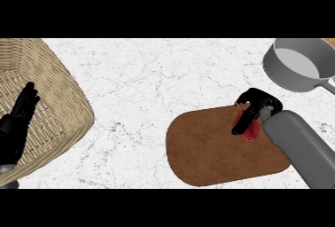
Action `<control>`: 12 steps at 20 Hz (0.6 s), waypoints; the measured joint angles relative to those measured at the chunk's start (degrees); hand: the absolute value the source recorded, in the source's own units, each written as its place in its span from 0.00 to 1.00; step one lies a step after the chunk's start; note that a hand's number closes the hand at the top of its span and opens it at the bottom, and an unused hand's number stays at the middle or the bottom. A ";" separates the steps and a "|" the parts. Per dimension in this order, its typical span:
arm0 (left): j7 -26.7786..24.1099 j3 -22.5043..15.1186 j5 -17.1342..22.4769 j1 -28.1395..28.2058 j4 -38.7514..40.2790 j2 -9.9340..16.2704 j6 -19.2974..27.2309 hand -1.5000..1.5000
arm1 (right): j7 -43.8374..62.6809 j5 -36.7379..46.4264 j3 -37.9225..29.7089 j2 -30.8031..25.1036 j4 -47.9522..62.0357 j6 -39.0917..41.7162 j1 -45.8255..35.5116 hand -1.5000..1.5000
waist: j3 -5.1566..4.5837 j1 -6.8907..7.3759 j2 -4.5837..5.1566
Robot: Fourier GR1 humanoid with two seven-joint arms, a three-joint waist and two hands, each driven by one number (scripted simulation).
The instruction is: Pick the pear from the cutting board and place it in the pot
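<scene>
1. Counter (pixel 163 80): white marbled surface with fine grey veining.
2. Cutting board (pixel 216 150): brown, matte, rounded corners, lying flat at centre-right.
3. Pear (pixel 247 128): red, smooth; only a small part shows between the fingers, over the board's upper right area.
4. Right hand (pixel 256 111): black, on a smooth grey forearm; fingers curled down round the pear.
5. Pot (pixel 302 64): grey metal, round, pale inside, with a handle running off to the right; located at upper right, apart from the board.
6. Basket (pixel 56 102): tan woven wicker, rounded wall, at the left edge.
7. Left hand (pixel 16 126): black, fingers straight and upward, resting over the basket.
</scene>
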 measured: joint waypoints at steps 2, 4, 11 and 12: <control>-0.92 0.18 -0.09 0.18 0.00 -0.40 -0.08 0.50 | -0.63 0.77 -0.25 0.54 1.06 0.02 -0.65 1.00 | 0.06 0.08 -0.02; -1.22 0.32 -0.33 0.30 0.05 -0.66 0.02 0.50 | -0.87 1.59 -0.27 0.91 0.98 -0.24 -0.44 1.00 | 0.14 -0.01 -0.10; -1.34 -0.26 -0.81 -1.11 0.34 -1.09 -0.14 0.50 | -2.53 6.15 -3.24 3.69 8.79 -7.34 -7.15 1.00 | 0.35 1.24 0.61; -1.05 -0.44 -0.86 -1.30 0.35 -1.07 -0.26 0.50 | -3.31 6.87 -3.80 3.72 10.33 -8.67 -8.33 1.00 | 0.34 1.43 0.70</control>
